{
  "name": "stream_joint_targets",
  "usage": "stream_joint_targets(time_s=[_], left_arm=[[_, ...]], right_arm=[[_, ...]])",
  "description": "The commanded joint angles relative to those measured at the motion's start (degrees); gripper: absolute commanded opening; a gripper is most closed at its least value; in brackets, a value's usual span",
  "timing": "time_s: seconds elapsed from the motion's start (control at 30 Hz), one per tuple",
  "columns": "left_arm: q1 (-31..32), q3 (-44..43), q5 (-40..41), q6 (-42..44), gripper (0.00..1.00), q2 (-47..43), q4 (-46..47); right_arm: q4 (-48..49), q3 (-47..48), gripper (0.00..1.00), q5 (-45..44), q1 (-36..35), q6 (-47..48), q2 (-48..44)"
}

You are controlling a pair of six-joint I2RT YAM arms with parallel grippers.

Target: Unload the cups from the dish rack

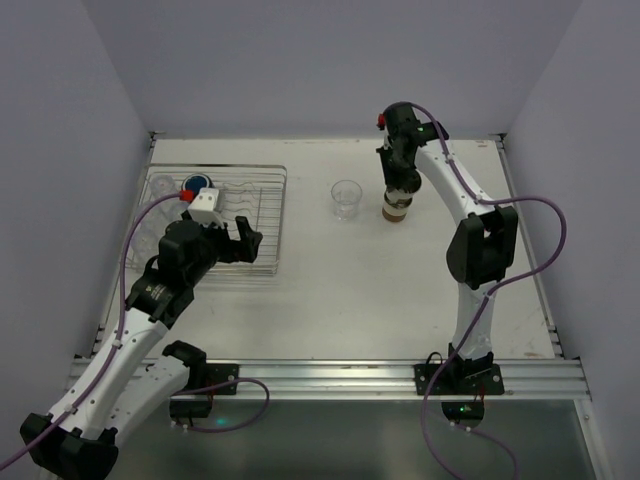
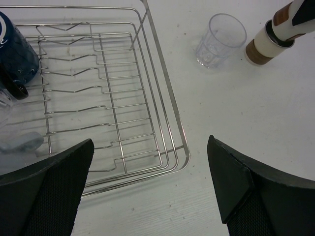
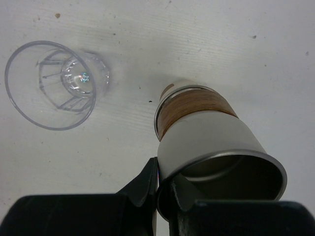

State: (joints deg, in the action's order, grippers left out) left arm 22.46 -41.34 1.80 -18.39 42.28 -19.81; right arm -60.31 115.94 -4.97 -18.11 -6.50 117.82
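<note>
The silver wire dish rack [image 1: 262,215] stands at the left; its near right corner shows in the left wrist view [image 2: 162,113]. A dark blue mug [image 1: 197,182] [image 2: 15,54] and a clear tumbler [image 1: 160,186] sit at its far left end. My left gripper [image 1: 236,240] [image 2: 150,147] is open and empty above the rack's near right corner. My right gripper [image 1: 400,186] [image 3: 165,177] is shut on the rim of a brown-tan cup [image 1: 398,209] [image 3: 206,132], held tilted, its base going into another cup that stands on the table. A clear tumbler [image 1: 346,198] [image 3: 51,83] stands on the table left of it.
A pale blue-grey object [image 2: 22,141] lies in the rack's near left part. The white table [image 1: 330,290] is walled on three sides. A metal rail [image 1: 330,378] runs along the near edge.
</note>
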Motion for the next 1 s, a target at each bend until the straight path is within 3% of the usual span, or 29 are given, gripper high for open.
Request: stream_joint_targets(time_s=[0.0,0.3,0.67,0.83,0.97], left_arm=[[-0.7,0.6,-1.5,1.3,1.0,-0.6,2.6],[-1.3,0.6,-1.5,1.3,1.0,-0.5,2.7],[-1.9,0.6,-1.5,1.3,1.0,-0.2,2.9],[-2.0,0.6,-1.5,1.4,1.0,-0.4,2.8],[-2.1,0.5,-1.2,1.1,1.0,-0.4,2.8]], right_arm=[[-2.9,-0.7,0.0,0.8,-0.2,3.8,-2.1],[-3.1,-0.2,0.0,0.8,-0.2,4.0,-0.2],[-4.0,1.2,0.09,1.0,-0.2,4.1,1.0],[-3.7,3.1,0.34,0.8,-0.1,3.9,1.4],[-2.3,4.3,0.46,1.2,-0.2,3.1,1.0]])
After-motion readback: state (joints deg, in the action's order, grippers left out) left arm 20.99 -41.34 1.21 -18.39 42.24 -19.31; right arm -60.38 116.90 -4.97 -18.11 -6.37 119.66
